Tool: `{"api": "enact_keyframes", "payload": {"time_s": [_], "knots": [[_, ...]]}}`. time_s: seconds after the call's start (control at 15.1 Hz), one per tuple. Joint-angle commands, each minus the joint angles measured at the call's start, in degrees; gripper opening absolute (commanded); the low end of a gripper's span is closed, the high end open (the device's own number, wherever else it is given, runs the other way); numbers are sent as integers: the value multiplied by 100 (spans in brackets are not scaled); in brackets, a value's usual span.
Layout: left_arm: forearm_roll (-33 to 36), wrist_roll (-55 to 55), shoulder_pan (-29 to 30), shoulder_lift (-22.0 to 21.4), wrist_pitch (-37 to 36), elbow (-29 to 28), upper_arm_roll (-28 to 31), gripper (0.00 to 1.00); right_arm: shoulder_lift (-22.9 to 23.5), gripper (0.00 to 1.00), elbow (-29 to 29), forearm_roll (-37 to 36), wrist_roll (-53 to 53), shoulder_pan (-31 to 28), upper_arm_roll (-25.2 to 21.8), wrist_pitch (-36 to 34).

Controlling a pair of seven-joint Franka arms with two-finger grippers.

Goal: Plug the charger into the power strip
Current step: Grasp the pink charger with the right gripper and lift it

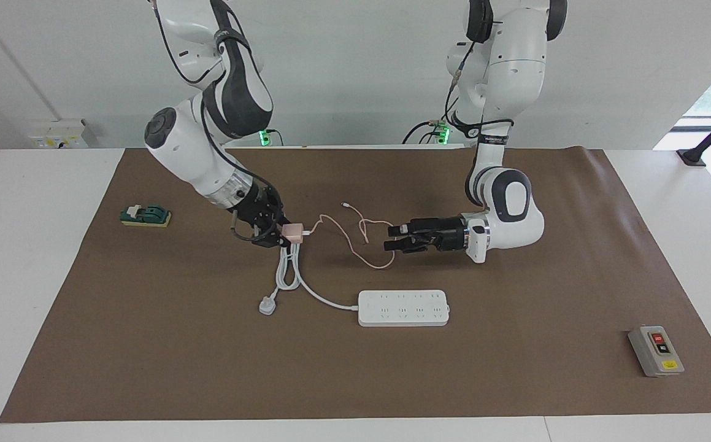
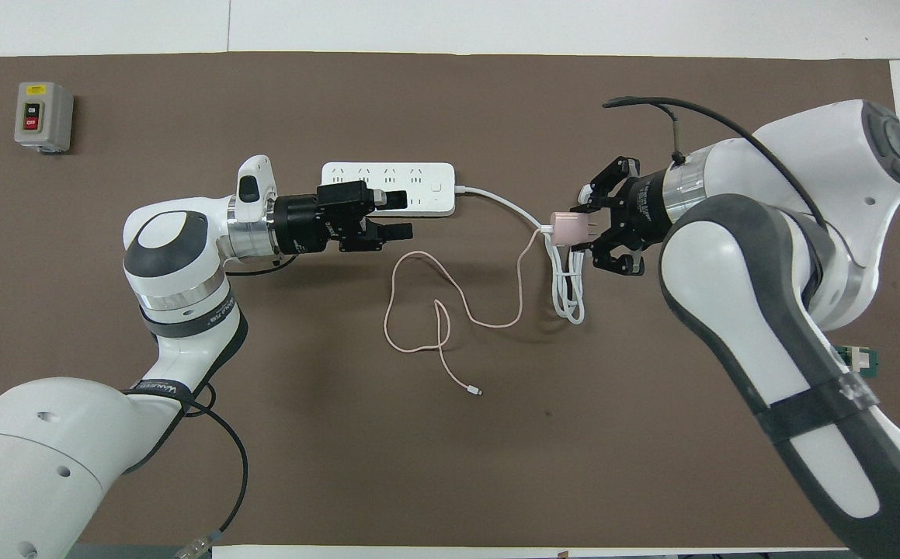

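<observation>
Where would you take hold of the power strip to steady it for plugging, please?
Across its short width, at the end toward the left arm, coming straight down with the open left gripper. The power strip lies flat with bare, parallel long edges, and its cord leaves the end toward the right arm, so most sockets likely stay free.
</observation>
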Motion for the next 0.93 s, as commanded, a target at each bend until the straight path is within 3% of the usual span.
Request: {"api": "enact_keyframes", "payload": {"time_s": [0.0,0.2,0.6,0.86], "knots": [[-145,205,-93,-47,30,-131,90,100,100,0,88,131,301,274,-8,350],[-136,240,-93,-56,30,-139,99,100,196,0,184,131,319,362,1,369],[-127,731,-110,-47,30,-166,134,100,1153,0,1430,158,847,696,-8,-122],[-127,987,-146,-38,74,-166,134,100,1427,5,1669,140,987,863,-8,-132]]}}
